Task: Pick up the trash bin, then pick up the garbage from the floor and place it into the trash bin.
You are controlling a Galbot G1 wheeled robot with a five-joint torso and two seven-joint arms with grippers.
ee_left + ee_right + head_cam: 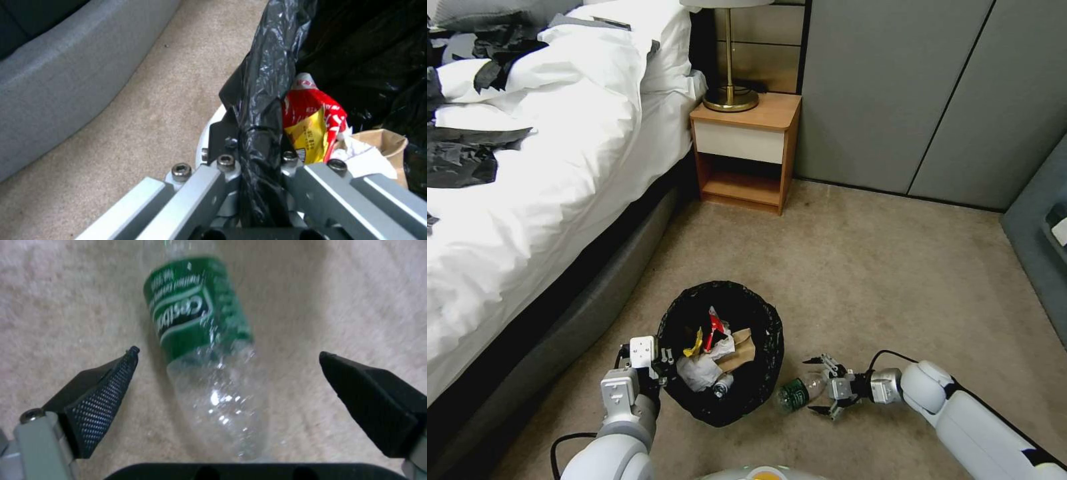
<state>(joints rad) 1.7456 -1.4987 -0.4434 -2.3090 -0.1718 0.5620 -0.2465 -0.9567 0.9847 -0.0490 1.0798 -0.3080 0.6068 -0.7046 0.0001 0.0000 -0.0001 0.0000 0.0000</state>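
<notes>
Beige carpet (860, 267) carries the trash bin (764, 333), its rim clenched by the left gripper (662, 363); the right gripper (822, 387) spreads released jaws around a clear bottle (797, 392) beside it.

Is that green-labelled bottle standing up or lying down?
Lying down: the bottle rests on its side on the carpet, between the open right gripper's fingers.

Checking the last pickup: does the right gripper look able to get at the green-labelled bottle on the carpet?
Probably yes. The right gripper is open, its fingers on either side of the bottle, which lies on bare carpet beside the trash bin.
</notes>
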